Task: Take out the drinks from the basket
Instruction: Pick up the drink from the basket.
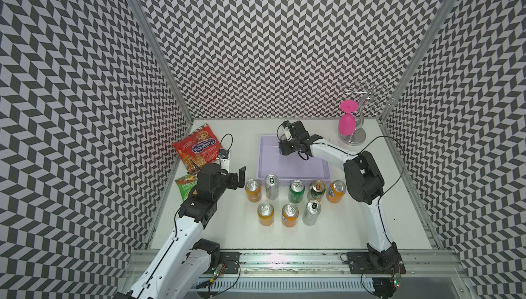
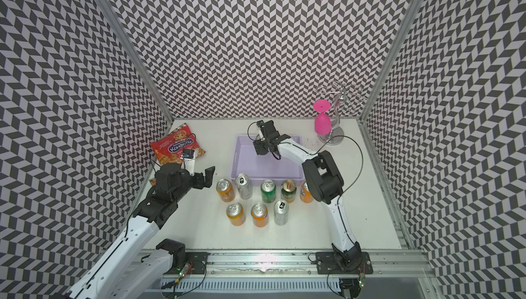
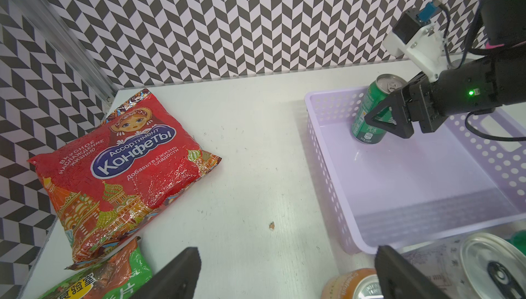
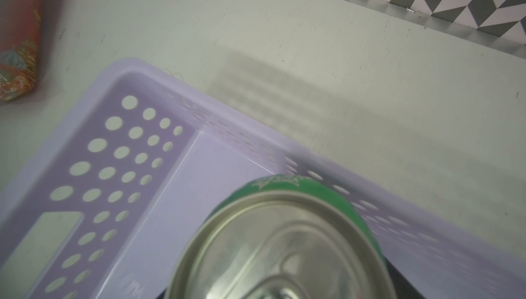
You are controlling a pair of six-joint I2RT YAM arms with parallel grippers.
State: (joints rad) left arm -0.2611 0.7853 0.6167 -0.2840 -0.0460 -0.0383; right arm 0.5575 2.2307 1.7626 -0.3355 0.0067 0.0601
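Nearly emptied: lavender basket (image 1: 260, 158) with one last green can (image 3: 367, 112) at its 11 o'clock corner, straddled by right claw (image 1: 284, 151) reaching down past the walls; clamped or not, cannot tell. Standing upright in two rows at basket's 6 o'clock, eight drinks (image 1: 296, 190) on counter (image 1: 227, 226). Parked at their 9 o'clock, left claw (image 1: 240, 179), spread wide, out of the way.

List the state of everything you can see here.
right gripper: around green can, grip unclear
green can: inside basket, far corner
basket: holds only that can
left gripper: open, empty
eight other cans: upright, outside basket
pink goblet: hanging upside down
red bag: lying flat
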